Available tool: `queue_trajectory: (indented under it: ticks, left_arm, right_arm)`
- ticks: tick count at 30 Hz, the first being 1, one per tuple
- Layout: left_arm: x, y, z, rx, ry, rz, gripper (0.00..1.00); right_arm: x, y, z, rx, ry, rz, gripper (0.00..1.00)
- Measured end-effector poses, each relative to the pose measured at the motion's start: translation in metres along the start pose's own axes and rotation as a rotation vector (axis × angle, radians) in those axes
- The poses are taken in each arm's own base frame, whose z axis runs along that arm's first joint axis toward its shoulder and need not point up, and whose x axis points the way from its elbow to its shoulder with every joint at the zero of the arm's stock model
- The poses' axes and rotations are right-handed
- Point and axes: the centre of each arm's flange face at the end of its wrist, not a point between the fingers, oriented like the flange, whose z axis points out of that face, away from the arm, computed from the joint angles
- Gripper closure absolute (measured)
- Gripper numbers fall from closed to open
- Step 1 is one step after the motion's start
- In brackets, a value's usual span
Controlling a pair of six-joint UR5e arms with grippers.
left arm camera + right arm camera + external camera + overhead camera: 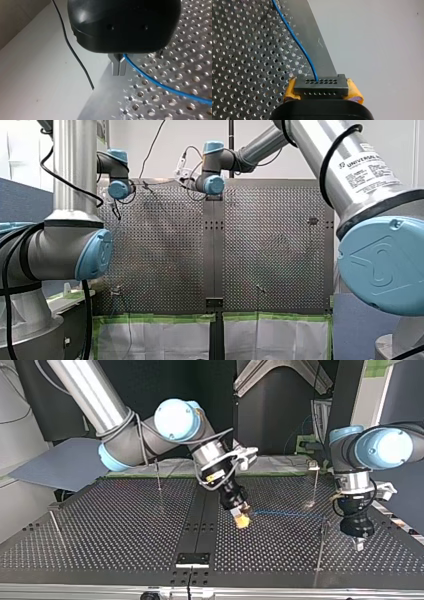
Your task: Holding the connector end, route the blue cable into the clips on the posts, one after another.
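Here, above the perforated table [125, 525], right end effector [243, 521] pinches connector [321, 86]; left end effector [119, 68] pinches blue cable [160, 84].

my left arm [75, 185], my right arm [350, 165]: silver tubes, light-blue joint caps, black cables. left gripper [119, 71] black, metal fingers [115, 67]; right gripper [322, 91] yellow pads [355, 94].
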Motion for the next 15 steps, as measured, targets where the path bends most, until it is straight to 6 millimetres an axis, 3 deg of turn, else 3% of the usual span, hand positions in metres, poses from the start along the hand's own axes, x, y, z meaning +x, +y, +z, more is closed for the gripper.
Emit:
queue_trajectory:
  ticks: [15]
  left_arm:
    - [-0.004,0.011,0.008,0.018,-0.028,-0.030,0.98]
  right_arm:
    - [-0.022,0.035,0.004,-0.027,-0.027,-0.008,1.00]
